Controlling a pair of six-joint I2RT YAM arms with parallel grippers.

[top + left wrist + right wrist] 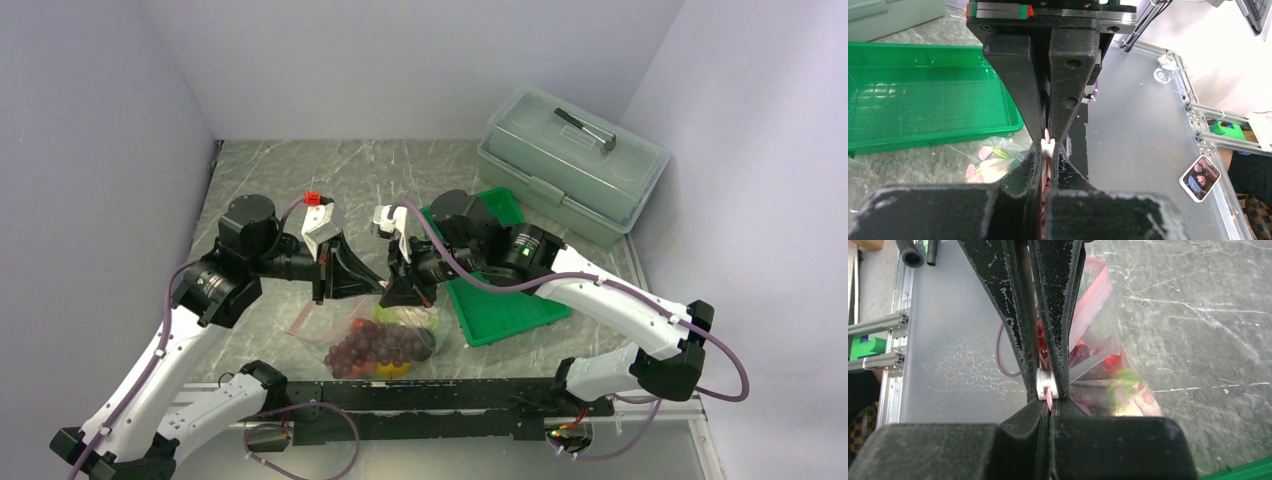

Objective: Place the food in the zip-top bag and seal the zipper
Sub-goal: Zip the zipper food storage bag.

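The clear zip-top bag (pixel 345 330) lies at the table's front middle, its mouth lifted. Inside it are the dark grape bunch (pixel 375 345), a yellow-orange fruit (pixel 396 368) and a white-and-green vegetable (pixel 412 318); red fruit (pixel 1110 362) shows through the plastic. My left gripper (pixel 378 284) is shut on the white slider (pixel 1048 146) of the pinkish zipper (pixel 1093 305). My right gripper (pixel 408 292) faces it tip to tip and is shut on the zipper strip (pixel 1049 401) right beside the slider. In the left wrist view the bag (pixel 993 160) shows beside my left gripper (pixel 1049 149); my right gripper (pixel 1049 407) is at the right wrist view's bottom.
A green plastic tray (pixel 510 300) lies just right of the bag, but up and left of it in the left wrist view (pixel 923 100). A pale green lidded box (pixel 570 165) stands at the back right. The metal front rail (pixel 450 395) runs just below the bag.
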